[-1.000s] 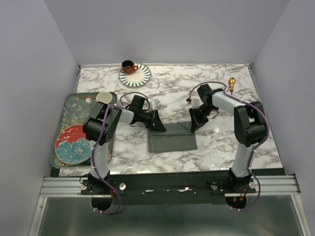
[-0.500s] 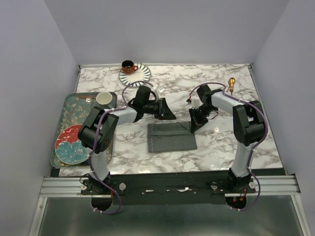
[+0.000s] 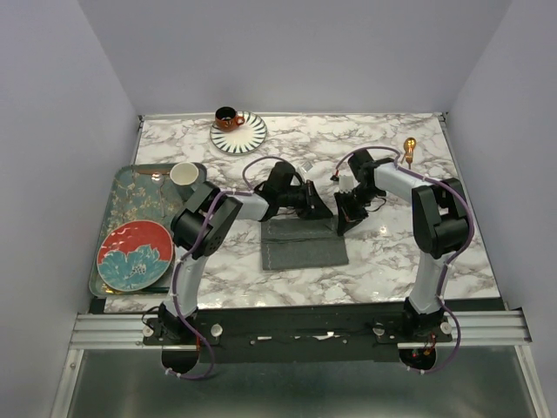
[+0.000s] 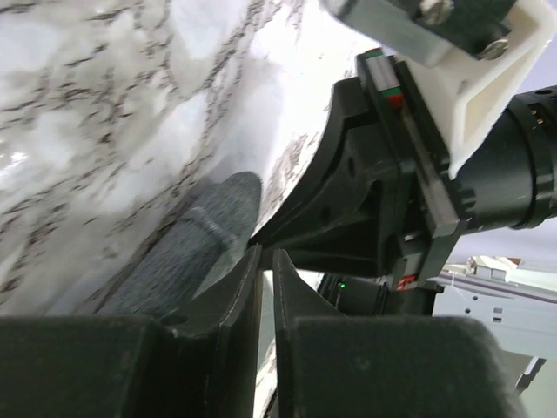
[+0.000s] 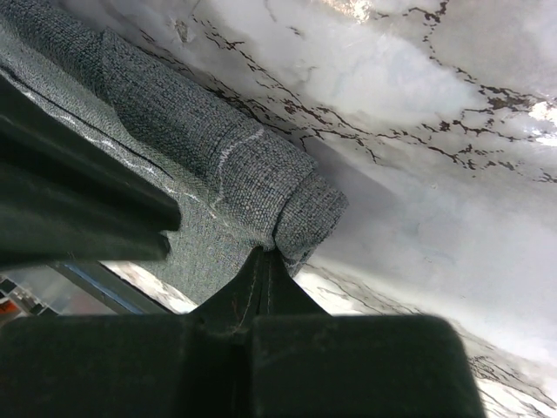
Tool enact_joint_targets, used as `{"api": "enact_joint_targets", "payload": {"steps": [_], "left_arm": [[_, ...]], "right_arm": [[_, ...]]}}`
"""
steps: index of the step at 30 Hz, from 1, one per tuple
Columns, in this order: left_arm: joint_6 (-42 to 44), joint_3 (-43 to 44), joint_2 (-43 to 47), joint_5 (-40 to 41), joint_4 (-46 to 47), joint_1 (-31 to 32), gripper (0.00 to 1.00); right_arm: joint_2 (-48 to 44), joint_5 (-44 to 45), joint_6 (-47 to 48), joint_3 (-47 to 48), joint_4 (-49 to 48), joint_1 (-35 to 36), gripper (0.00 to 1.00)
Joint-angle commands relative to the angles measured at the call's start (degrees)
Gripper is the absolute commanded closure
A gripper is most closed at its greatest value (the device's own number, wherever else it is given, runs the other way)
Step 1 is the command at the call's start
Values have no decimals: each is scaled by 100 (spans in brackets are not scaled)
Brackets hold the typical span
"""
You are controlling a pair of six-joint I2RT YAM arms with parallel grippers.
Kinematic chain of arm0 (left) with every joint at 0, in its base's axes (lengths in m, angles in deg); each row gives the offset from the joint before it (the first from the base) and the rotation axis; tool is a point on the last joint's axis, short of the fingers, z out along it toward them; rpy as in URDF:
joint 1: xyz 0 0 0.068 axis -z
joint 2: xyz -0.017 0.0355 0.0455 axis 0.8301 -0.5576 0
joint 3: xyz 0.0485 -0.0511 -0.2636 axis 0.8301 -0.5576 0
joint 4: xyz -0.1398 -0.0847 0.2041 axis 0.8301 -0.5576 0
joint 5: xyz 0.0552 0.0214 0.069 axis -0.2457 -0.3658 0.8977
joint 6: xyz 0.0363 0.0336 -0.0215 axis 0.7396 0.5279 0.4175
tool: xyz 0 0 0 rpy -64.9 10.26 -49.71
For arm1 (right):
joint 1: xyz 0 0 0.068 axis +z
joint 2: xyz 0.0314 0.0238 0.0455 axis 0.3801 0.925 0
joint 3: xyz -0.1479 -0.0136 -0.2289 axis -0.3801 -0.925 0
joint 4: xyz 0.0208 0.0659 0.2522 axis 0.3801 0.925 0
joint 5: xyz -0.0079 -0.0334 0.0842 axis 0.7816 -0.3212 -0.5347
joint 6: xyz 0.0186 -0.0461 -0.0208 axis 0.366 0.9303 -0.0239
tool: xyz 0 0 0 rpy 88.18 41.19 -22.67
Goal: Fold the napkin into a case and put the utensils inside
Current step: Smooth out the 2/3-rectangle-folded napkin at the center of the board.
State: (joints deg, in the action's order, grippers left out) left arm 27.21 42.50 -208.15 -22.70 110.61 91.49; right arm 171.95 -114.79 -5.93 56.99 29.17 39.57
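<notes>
The dark grey napkin [image 3: 304,245] lies folded into a rectangle at the table's middle. My right gripper [image 3: 342,223] is shut on its far right corner, where the cloth bunches into a roll [image 5: 261,187] against the fingertips [image 5: 264,261]. My left gripper [image 3: 324,211] hovers at the napkin's far edge, close to the right gripper, its jaws nearly together with only a thin slit and nothing between them. The napkin's edge also shows in the left wrist view [image 4: 196,239]. One gold-copper utensil [image 3: 408,149] lies at the far right. I see no second utensil clearly.
An orange cup [image 3: 229,117] on a striped saucer [image 3: 244,136] stands at the far middle. A patterned tray [image 3: 117,218] on the left holds a red plate [image 3: 133,254], a white cup [image 3: 184,173] and a thin copper-coloured item [image 3: 155,174]. Walls close the sides.
My left gripper has swung right from the napkin's far left corner along its far edge to beside the right gripper. The right gripper has stayed put on its corner.
</notes>
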Motion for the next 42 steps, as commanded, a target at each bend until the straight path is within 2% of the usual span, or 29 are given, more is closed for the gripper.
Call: {"api": "enact_joint_targets", "payload": {"steps": [1, 2, 5, 10, 17, 23, 30, 32, 36, 42], "left_arm": [[-411, 206, -217, 337, 423, 119, 77], [-446, 215, -243, 363, 440, 127, 70], [-630, 127, -261, 346, 677, 119, 61], [-675, 110, -349, 355, 678, 127, 60], [-885, 145, -498, 267, 774, 162, 76], [-859, -75, -717, 399, 503, 145, 85], [-587, -111, -1096, 530, 107, 49, 85], [-403, -93, -1114, 566, -60, 13, 85], [-227, -92, -1096, 627, -192, -48, 85], [-121, -49, -1061, 619, -263, -39, 85]], "right_arm": [[91, 259, 5, -186, -371, -18, 98], [82, 260, -13, -203, -379, -18, 98], [91, 260, -13, -221, -388, -18, 99], [100, 225, -65, -247, -432, -10, 98], [126, 189, -127, -239, -458, -18, 99], [126, 163, -145, -247, -458, -18, 99], [-75, -48, -180, -239, -345, -18, 97], [-181, -206, -145, -107, -56, -27, 93], [-646, -584, -206, 60, 139, -193, 75], [-744, -1076, -268, 359, 34, -335, 74]]}}
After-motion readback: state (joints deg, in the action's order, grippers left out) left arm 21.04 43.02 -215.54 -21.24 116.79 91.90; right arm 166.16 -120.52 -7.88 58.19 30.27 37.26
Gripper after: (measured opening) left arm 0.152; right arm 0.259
